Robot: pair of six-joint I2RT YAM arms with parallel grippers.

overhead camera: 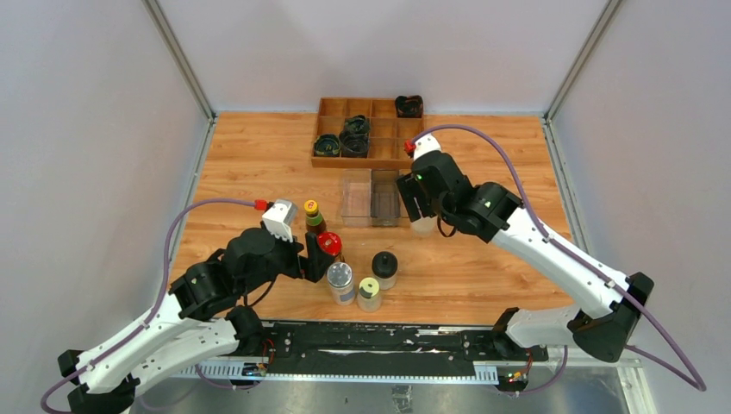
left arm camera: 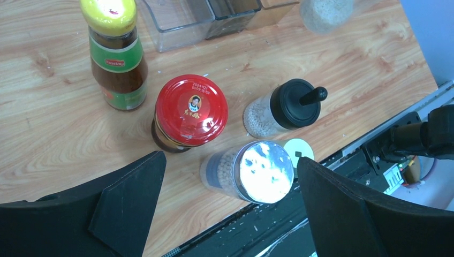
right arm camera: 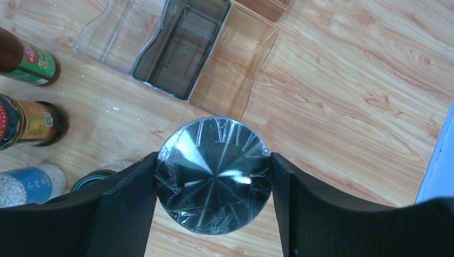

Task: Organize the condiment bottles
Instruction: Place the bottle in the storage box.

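Glass, judged hard, breakable and fairly heavy, with slick film over its lid, the silver-capped jar (right arm camera: 214, 176) at mid-frame is clamped at cap level by the right gripper (right arm camera: 214, 166), just below the clear tray (right arm camera: 235, 75), while the left gripper (left arm camera: 230, 163) is spread wide, empty.
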